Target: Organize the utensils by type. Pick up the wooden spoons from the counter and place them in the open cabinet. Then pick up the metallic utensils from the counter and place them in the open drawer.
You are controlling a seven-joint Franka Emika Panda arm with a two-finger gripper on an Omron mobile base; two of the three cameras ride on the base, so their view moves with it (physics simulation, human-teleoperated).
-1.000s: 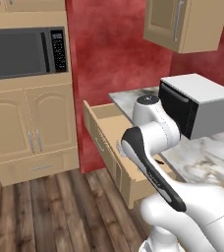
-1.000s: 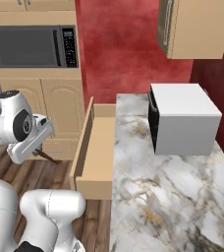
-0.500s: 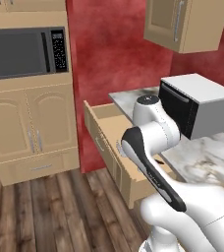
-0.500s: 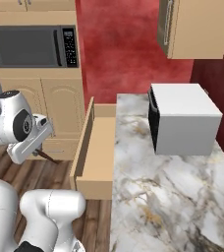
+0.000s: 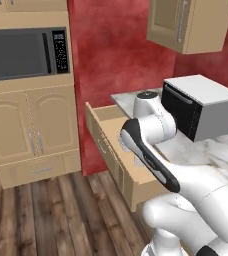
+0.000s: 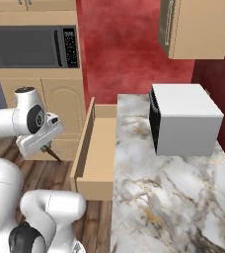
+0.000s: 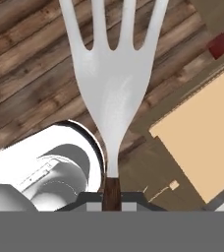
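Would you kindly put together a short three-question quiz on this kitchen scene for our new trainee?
1. True or false: the gripper is shut on a fork with a dark handle.
2. Multiple choice: in the hand view, what lies under the fork's tines? A) marble counter B) wooden floor C) the inside of a wall cabinet
3. Fill in: in the right base view, the open drawer sticks out from the counter and its visible bottom looks ____.

Key
1. True: the fork's handle sits between the closed jaws.
2. B: dark floor planks lie behind the tines, with the drawer off to one side.
3. Bare: no utensil can be seen in it.
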